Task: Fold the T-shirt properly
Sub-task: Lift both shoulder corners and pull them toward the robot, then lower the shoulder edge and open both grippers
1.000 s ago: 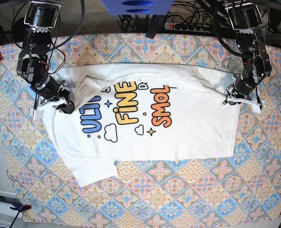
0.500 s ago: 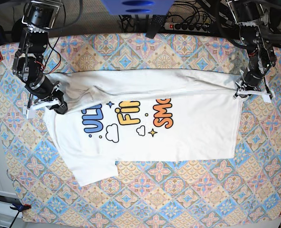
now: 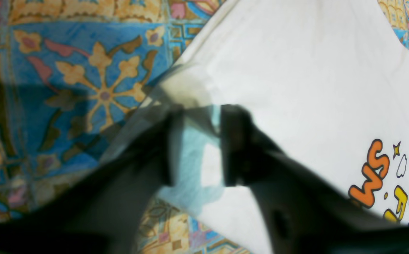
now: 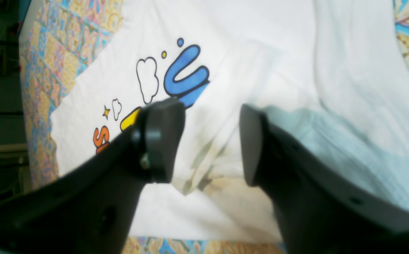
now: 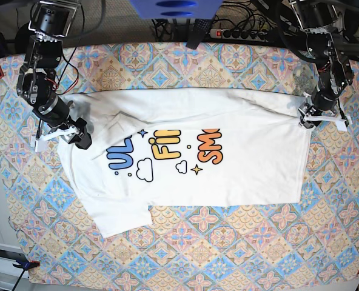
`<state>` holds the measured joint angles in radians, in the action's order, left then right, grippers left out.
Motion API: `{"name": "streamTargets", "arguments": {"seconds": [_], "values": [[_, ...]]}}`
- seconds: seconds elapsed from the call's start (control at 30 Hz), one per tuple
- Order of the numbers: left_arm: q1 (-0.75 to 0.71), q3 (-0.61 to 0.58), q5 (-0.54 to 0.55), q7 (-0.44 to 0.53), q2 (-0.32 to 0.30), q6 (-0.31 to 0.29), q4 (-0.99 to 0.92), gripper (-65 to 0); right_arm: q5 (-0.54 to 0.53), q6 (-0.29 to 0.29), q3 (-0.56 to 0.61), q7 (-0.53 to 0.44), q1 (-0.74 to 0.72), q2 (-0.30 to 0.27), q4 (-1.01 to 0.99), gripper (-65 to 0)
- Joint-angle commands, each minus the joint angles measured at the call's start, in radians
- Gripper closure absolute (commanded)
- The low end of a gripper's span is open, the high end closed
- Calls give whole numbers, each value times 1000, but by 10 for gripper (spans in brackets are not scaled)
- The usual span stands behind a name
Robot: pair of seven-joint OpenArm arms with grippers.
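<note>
The white T-shirt [image 5: 228, 173] lies spread on the patterned tablecloth [image 5: 240, 254], with its far part folded over the top of the blue, yellow and orange print [image 5: 164, 151]. My left gripper [image 5: 307, 116] rests at the shirt's far right corner. In the left wrist view its jaws [image 3: 204, 116] stand apart over the T-shirt [image 3: 296, 70] corner. My right gripper [image 5: 76, 136] sits at the shirt's left edge near a sleeve. In the right wrist view the right gripper [image 4: 209, 113] is open above wrinkled T-shirt [image 4: 261, 42] cloth, gripping nothing.
A power strip [image 5: 240, 33] and cables lie at the front left corner, and a blue object is at the back edge. Orange clamps [image 5: 25, 264] hold the tablecloth at the left edge. Bare cloth shows in front of the shirt.
Both grippers carried the shirt's edge toward the near side, covering the top of the print. Then they opened and let go of the cloth.
</note>
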<state>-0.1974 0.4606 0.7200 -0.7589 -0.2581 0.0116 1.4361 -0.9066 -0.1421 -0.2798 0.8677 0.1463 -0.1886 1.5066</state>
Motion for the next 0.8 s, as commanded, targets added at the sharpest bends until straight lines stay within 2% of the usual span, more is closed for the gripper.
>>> {"name": "streamTargets", "arguments": {"seconds": [0.0,0.1,0.2,0.33,0.43,0.53,0.77], "values": [[9,7,11,11,-19,-6,19,-306,-19,-11,-8,-11,9,-15,33,-292],[0,14,13,11,-22,-8,41,-438,-19,-11,-23,-11,51,-16,85,-292],[-69,14,36,11,-23,-8,133,-512,-19,-11,-72,-9,117,-16,134,-292],[-185,14,85,-27,-23,-8,276,-516,-19,-11,-92,-8,217,-16,165,-292],[-219,23,89,-80,-23,-8,291,-516,-19,-11,-115,-9,273,-16,165,-292],[-231,60,86,-81,-14,-8,252,-516,-19,-11,-131,-9,304,-16,162,-292],[-159,57,88,-81,-22,-8,64,-516,-19,-11,-129,-9,319,-16,154,-291]]}}
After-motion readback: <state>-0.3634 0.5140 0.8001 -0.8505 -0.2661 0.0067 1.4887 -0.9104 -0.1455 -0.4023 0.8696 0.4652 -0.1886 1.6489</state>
